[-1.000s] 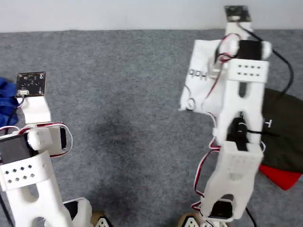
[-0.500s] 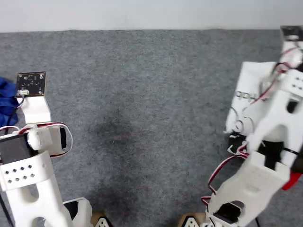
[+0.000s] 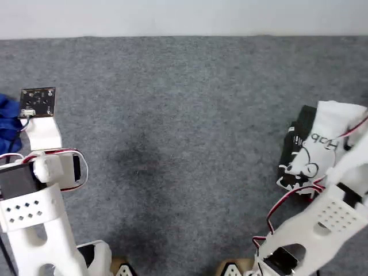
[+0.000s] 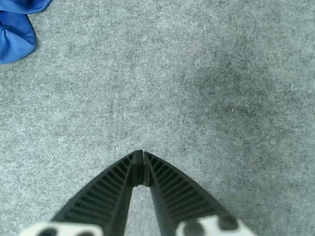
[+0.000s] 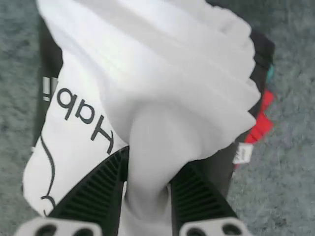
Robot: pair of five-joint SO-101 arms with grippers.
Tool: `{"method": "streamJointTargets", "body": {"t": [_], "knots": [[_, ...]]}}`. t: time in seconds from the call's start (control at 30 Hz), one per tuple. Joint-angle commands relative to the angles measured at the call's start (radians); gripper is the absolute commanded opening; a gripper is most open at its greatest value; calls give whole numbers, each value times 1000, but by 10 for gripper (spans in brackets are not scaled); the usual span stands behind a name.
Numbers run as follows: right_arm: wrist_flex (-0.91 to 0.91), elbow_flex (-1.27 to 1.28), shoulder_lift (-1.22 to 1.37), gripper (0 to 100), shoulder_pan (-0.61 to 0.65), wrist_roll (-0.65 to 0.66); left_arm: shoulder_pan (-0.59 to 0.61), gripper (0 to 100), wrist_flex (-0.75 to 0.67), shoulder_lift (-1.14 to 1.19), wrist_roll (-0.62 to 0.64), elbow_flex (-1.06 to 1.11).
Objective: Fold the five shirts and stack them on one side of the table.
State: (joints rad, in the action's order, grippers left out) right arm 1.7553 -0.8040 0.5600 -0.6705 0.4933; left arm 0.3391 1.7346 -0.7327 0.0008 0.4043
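The white shirt (image 5: pixel 162 73) bears black lettering and a thin black line drawing (its cloth is otherwise plain). The black shirt (image 3: pixel 296 123) has white lettering; the red shirt (image 5: pixel 257 129) and blue shirt (image 4: pixel 15 29) are solid colours. The table (image 3: pixel 172 103) is speckled grey. The left gripper (image 4: pixel 142 164) and right gripper (image 5: pixel 147 167) are black and ribbed.
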Motion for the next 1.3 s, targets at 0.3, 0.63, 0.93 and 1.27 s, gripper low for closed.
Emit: {"method": "streamJointTargets", "body": {"t": [0.3,0.63,0.93,1.27], "knots": [[42,-8,-107,279,-96,5,0,5,18,-20,-12,-2],[42,103,-295,0,27,23,0,5,17,-20,-12,-2],[38,503,-329,9,133,46,0,5,17,-20,-12,-2],[-81,631,-251,9,274,44,0,5,17,-20,-12,-2]]}}
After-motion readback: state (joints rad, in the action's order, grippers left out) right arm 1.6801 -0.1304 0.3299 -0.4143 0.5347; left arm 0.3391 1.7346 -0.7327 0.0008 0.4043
